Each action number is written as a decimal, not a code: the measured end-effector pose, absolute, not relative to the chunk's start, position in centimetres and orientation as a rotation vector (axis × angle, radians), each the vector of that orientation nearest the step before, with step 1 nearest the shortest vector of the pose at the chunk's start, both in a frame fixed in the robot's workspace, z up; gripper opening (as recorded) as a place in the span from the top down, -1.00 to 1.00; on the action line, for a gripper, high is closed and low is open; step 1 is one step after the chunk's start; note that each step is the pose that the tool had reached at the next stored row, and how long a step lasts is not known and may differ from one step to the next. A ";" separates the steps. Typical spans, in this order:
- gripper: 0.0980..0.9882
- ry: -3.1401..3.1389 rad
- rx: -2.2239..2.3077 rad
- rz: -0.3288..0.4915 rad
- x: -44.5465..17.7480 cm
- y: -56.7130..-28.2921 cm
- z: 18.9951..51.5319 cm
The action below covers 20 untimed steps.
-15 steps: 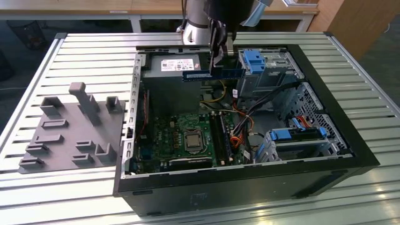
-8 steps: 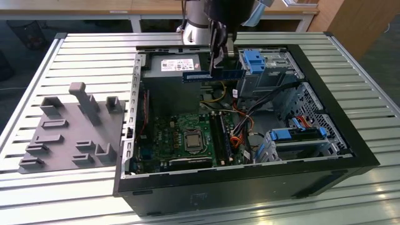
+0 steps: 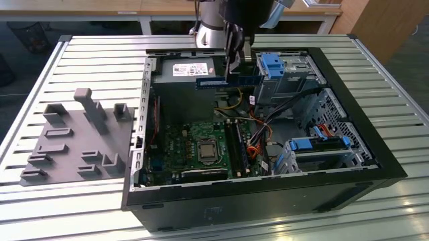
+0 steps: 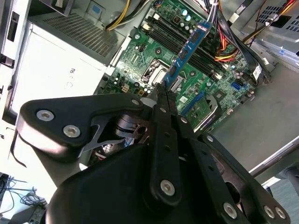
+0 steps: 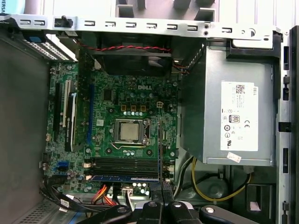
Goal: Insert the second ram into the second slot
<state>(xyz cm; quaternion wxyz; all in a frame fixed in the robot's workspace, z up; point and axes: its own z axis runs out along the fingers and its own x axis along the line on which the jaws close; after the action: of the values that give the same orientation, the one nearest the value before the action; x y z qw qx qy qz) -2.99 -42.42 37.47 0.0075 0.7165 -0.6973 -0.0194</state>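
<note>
Blue second ram (image 3: 214,81) hangs clamped in our jaws near the computer case's (image 3: 254,201) far edge, not yet in. We think it must line up straight with the second slot (image 5: 124,170).

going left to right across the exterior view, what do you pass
grey fixture plate → second ram, held above the open case → upper blue drive-bay clip → lower drive cage
</note>
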 end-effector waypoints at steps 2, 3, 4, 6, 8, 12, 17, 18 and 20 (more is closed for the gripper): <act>0.96 -2.180 2.240 -0.060 -3.0 -42.5 37.5; 0.96 -2.180 2.240 -0.060 -3.0 -42.5 37.5; 0.96 -2.180 2.240 -0.060 -3.0 -42.6 37.5; 0.96 -2.180 2.240 -0.060 -3.0 -42.7 37.5; 0.96 -2.180 2.240 -0.060 -3.0 -42.8 37.5; 0.96 -2.180 2.239 -0.060 -3.0 -43.0 37.5; 0.96 -2.230 2.190 -0.060 -3.0 -43.0 37.5; 0.96 -2.244 2.177 -0.060 -3.0 -43.0 37.5; 0.96 -2.269 2.151 -0.060 -3.0 -43.0 37.5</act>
<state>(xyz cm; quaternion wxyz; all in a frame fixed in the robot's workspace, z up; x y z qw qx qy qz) -2.99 -42.99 37.45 0.0073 0.6878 -0.7256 -0.0191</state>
